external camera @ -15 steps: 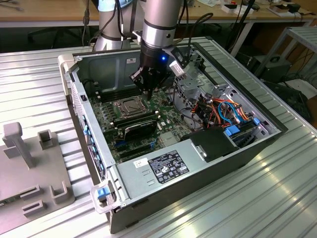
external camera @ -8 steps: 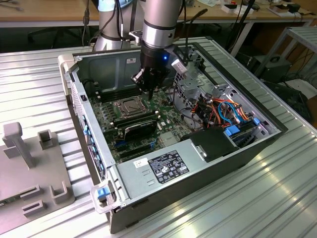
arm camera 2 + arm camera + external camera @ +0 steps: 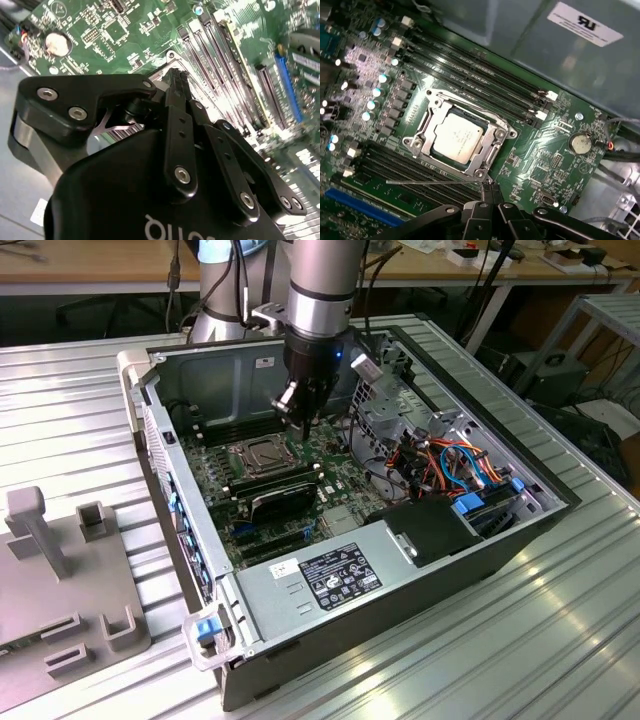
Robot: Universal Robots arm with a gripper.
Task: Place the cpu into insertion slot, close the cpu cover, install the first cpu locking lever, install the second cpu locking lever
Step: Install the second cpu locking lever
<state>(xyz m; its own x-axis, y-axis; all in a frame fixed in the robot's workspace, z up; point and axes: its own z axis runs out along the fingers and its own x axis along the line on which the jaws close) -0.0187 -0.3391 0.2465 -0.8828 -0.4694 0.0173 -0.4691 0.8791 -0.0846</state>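
First wrist view is showing the cpu (image 3: 457, 137) lying under the lowered cpu cover (image 3: 496, 135), with the end effector (image 3: 490, 191), fingers pinched together, hanging just beside the cover's corner.

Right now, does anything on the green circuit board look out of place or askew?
Yes. In the first wrist view a thin silver wire lever sticks out across the long black memory slots, away from the square silver cpu cover that frames the grey cpu. It looks unlatched. The black gripper is at its end.

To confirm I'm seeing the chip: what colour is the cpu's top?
Dull silver-grey; the cpu shows best in the first wrist view.
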